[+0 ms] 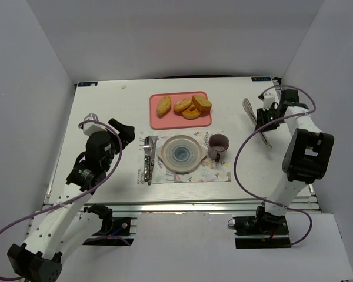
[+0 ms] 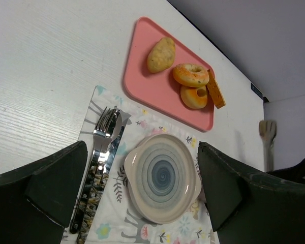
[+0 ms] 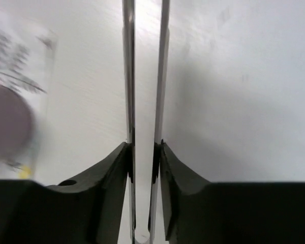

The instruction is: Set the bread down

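Observation:
The bread is several golden-brown pieces (image 1: 183, 106) on a pink tray (image 1: 165, 121) at the back of the table; the left wrist view shows an oval piece (image 2: 160, 54), two ring-shaped pieces (image 2: 191, 74) and a flat slice. My right gripper (image 1: 265, 120) is at the far right, away from the tray. In the right wrist view its fingers (image 3: 144, 152) press both arms of a pair of metal tongs (image 3: 128, 76). My left gripper (image 2: 142, 152) hovers open to the left of the fork and knife, holding nothing.
A patterned placemat (image 1: 188, 176) carries the blue-ringed plate (image 1: 165, 154), a fork and knife (image 1: 147, 158) to its left and a purple mug (image 1: 218, 144) to its right. White walls enclose the table on three sides.

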